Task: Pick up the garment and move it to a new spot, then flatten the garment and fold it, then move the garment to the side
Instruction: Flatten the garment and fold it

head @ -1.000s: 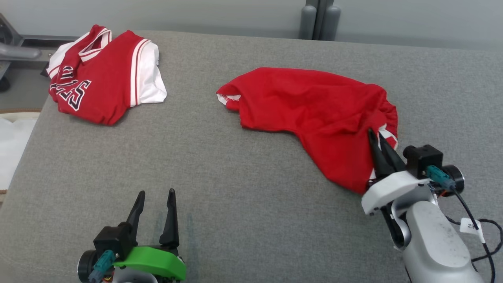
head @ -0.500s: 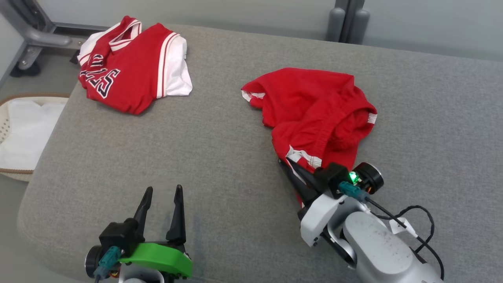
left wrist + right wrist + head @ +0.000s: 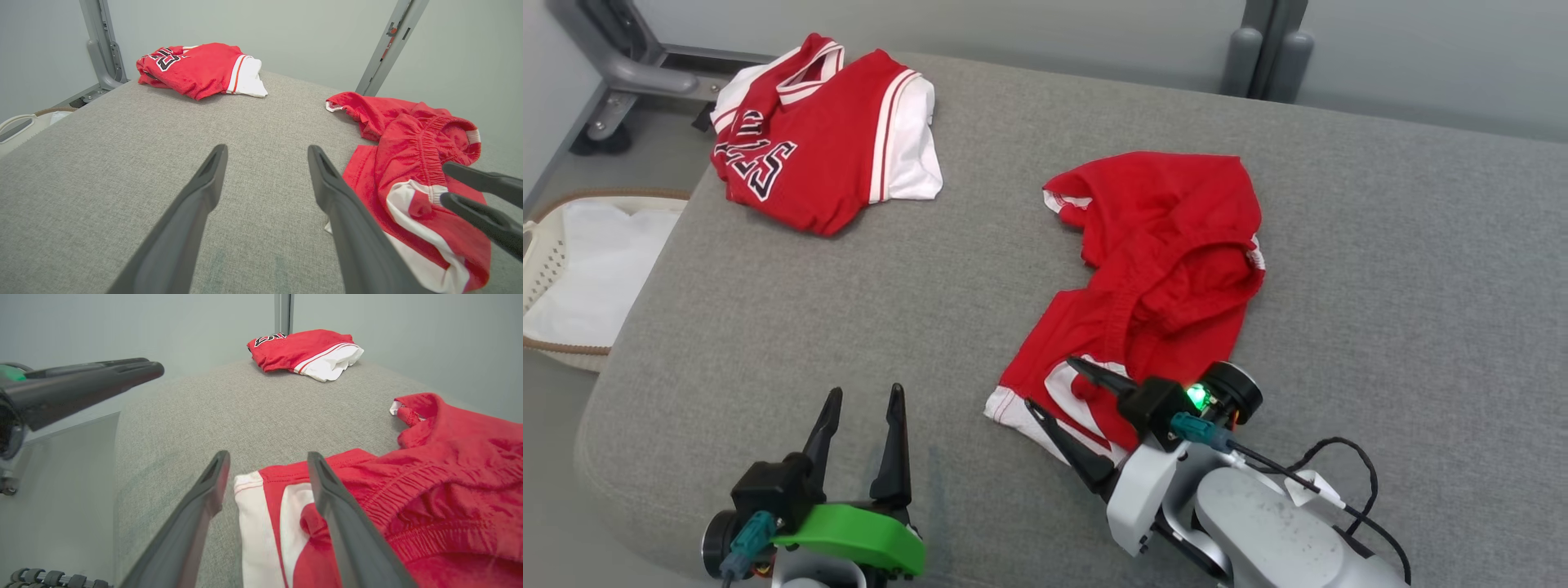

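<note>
The garment [image 3: 1168, 245] is a pair of red shorts with white trim, crumpled on the grey padded surface [image 3: 849, 310], right of centre. My right gripper [image 3: 1050, 382] stands open over its near white-striped corner, one finger above the fabric and the other along the hem edge. In the right wrist view that corner of the garment [image 3: 449, 457] lies flat between and under the right gripper [image 3: 267, 454]. My left gripper [image 3: 866, 390] is open at the lower left, with nothing in it, clear of the cloth. The left wrist view has the left gripper [image 3: 266, 148] left of the garment [image 3: 408, 139].
A folded red and white jersey [image 3: 817, 155] lies at the far left corner of the surface. A white basket [image 3: 572, 269] stands on the floor off the left edge. Grey posts [image 3: 1266, 57] rise behind the far edge. A cable trails from my right wrist.
My right gripper pulled the garment's corner toward the near left, then opened and let it go. The head camera shifted. The left gripper stayed open in place.
</note>
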